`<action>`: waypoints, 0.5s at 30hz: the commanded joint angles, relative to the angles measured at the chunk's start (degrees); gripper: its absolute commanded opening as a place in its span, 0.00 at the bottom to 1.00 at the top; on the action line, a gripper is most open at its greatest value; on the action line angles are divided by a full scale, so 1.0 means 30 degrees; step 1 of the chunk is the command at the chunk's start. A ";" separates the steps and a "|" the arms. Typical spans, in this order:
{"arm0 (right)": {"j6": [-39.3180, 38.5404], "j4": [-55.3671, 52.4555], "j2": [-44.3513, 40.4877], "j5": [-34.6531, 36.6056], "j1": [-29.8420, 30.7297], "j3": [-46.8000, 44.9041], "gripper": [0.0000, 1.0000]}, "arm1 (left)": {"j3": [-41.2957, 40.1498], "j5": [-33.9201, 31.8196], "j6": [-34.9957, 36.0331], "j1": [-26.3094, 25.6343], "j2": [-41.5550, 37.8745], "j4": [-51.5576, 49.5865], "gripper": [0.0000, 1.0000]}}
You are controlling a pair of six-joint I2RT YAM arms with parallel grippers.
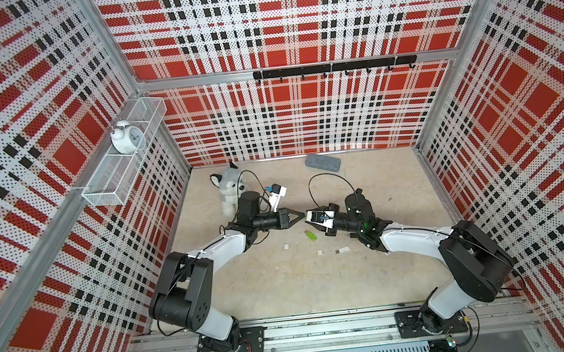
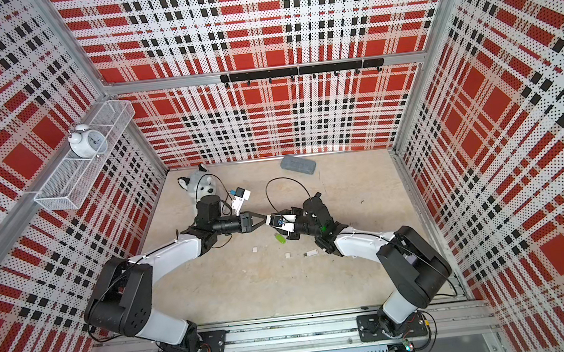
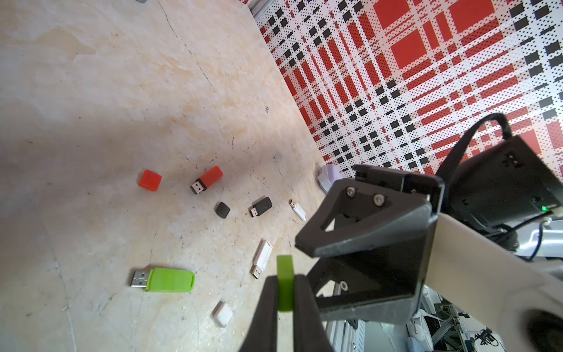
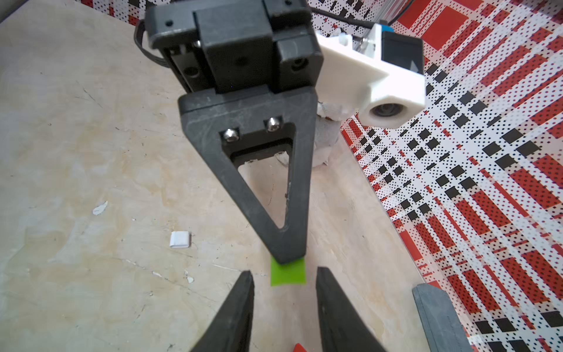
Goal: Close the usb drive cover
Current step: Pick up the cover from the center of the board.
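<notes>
Right, I am looking at a pale, mottled beige bench (image 1: 380, 188), scuffed and cracked in places. It is boxed in by perforated walls (image 1: 294, 24) printed in red, white and black plaid. A plush husky (image 1: 230, 185) and a grey block (image 1: 322, 162) sit near the back wall.

My left tool (image 3: 285, 279) is clamped on the green cap (image 3: 285, 265), part of which pokes out past the fingertips. My right tool (image 4: 285, 272) faces it tip to tip with its fingers parted. The cap sits in the gap, touching neither finger as far as I can tell.

The green usb drive (image 3: 170, 280) lies flat on the bench near where the tools meet, its metal plug bare. A red drive (image 3: 210, 178) and a black drive (image 3: 262, 206) lie further off.
</notes>
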 commanded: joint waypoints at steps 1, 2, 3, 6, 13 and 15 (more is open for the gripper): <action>0.0456 0.0763 0.0115 -0.0093 0.0096 0.0160 0.36 | 0.0414 0.0040 0.0239 0.0074 -0.0508 0.0061 0.05; 0.0486 0.0720 0.0204 -0.0064 0.0094 0.0284 0.35 | 0.0392 0.0082 0.0224 0.0074 -0.0509 0.0041 0.05; 0.0442 0.0651 0.0299 -0.0069 0.0114 0.0326 0.35 | 0.0392 0.0112 0.0224 0.0074 -0.0519 0.0058 0.05; 0.0520 0.0672 0.0481 -0.0141 0.0100 0.0448 0.35 | 0.0392 0.0146 0.0239 0.0045 -0.0578 0.0052 0.05; 0.0678 0.0181 0.0858 -0.0278 0.0100 0.0654 0.32 | 0.0390 0.0200 0.0238 -0.0014 -0.0707 0.0063 0.05; 0.0708 0.0181 0.0905 -0.0275 0.0095 0.0660 0.30 | 0.0362 0.0201 0.0239 -0.0036 -0.0703 0.0066 0.05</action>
